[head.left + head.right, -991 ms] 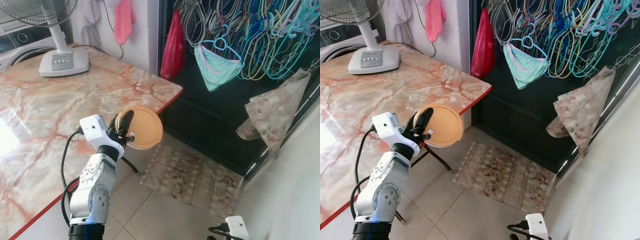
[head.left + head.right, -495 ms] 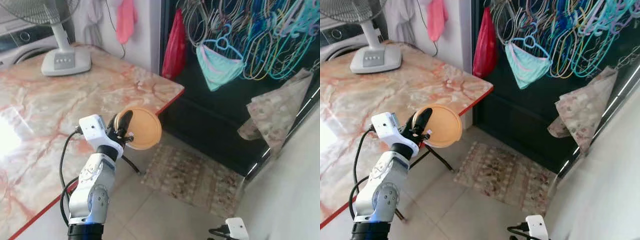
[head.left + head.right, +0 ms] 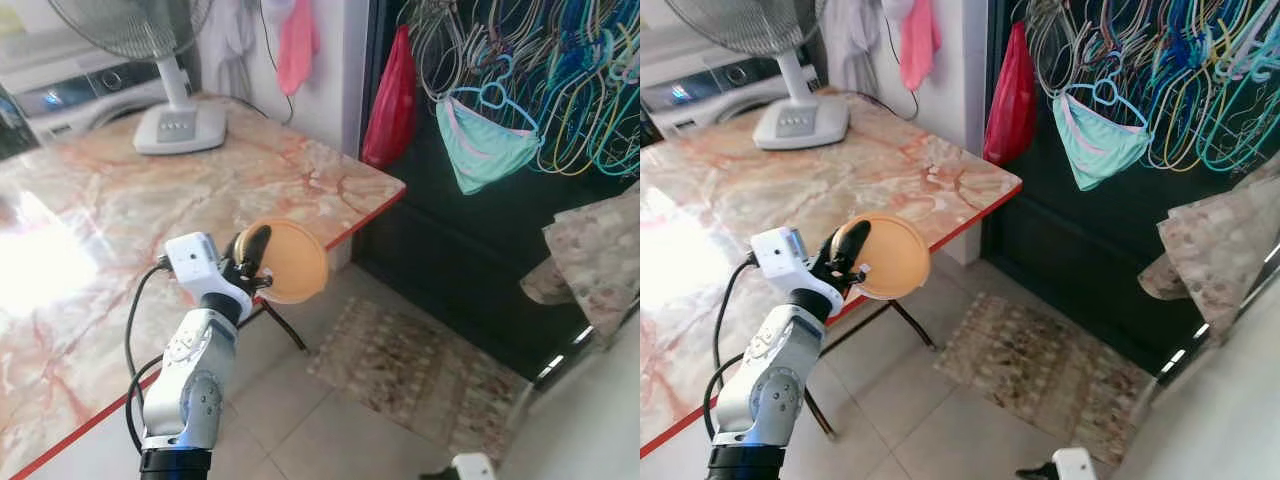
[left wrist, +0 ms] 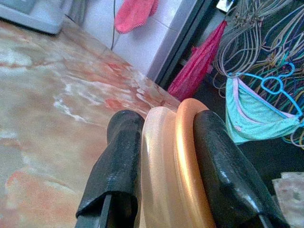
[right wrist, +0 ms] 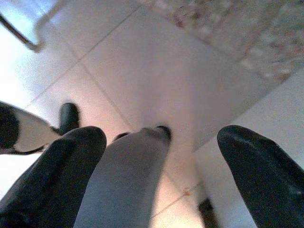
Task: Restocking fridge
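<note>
One orange lidded container (image 3: 288, 261) is clenched on edge in the left gripper (image 3: 252, 262) jaws, at the bench (image 3: 90, 230) edge. Restocking is at the carrying stage (no fridge visible). Right gripper (image 5: 156, 175) hangs released over floor. Since 1.0 s ago, the camera has turned and both grippers have shifted slightly; the grasp is unchanged.

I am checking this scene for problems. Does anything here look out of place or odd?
Nothing is spilled or broken. One oddity for a fridge job: the left pincer grips an orange lid on edge beside the marble table, among hangers and a fan.
</note>
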`<state>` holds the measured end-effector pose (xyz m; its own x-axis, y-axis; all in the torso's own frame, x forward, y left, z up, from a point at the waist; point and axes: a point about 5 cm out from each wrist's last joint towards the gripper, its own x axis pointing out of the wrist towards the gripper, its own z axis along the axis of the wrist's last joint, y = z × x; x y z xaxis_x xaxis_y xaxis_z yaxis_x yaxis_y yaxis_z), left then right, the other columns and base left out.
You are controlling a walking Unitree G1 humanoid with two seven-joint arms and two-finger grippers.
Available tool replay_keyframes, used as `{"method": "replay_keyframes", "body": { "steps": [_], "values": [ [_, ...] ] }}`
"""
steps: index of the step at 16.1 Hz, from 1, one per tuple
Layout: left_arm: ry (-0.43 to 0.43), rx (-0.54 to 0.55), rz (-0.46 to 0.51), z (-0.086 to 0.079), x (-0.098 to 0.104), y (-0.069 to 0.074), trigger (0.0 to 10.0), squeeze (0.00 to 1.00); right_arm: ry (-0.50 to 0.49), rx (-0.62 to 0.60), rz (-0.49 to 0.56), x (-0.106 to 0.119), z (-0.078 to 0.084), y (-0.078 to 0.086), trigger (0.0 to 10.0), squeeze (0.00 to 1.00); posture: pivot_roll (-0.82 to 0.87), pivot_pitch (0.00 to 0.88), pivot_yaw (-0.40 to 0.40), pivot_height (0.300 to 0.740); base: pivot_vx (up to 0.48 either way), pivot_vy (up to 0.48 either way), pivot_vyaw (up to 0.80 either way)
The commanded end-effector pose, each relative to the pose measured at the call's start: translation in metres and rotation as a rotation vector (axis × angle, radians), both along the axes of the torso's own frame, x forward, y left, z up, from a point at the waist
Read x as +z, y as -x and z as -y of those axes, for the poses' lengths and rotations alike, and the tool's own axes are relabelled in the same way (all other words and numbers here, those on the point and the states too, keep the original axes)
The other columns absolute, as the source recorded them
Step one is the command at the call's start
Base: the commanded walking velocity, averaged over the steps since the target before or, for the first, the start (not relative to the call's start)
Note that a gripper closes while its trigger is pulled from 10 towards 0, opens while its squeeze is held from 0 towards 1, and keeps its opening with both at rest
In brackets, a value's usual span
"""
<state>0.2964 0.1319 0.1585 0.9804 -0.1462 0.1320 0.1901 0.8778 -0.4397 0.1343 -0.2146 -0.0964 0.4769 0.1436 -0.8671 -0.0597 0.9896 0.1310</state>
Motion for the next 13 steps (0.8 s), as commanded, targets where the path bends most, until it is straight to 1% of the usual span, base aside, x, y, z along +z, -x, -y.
{"method": "replay_keyframes", "body": {
  "steps": [1,7,11,13],
  "values": [
    [-0.010,0.009,0.017,-0.0021,0.0052,-0.0004,10.0,0.00,0.012,-0.005,0.035,0.0041,0.0042,-0.0084,10.0,0.00,-0.04,0.006,-0.007,0.740,0.000,0.259,0.00],
    [-0.011,0.008,0.015,-0.0018,0.0054,0.0000,10.0,0.00,0.011,-0.005,0.034,0.0039,0.0043,-0.0078,10.0,0.00,-0.04,0.008,-0.006,0.740,0.000,0.261,0.00],
    [-0.012,0.008,0.011,-0.0021,0.0049,-0.0001,10.0,0.00,0.015,-0.009,0.036,0.0040,0.0044,-0.0081,10.0,0.00,-0.04,0.008,-0.005,0.740,0.000,0.000,0.00],
    [-0.009,0.006,0.009,-0.0022,0.0047,-0.0002,10.0,0.00,0.019,-0.010,0.037,0.0040,0.0045,-0.0082,10.0,0.00,-0.04,0.008,-0.004,0.740,0.000,0.262,0.00]
  ]
}}
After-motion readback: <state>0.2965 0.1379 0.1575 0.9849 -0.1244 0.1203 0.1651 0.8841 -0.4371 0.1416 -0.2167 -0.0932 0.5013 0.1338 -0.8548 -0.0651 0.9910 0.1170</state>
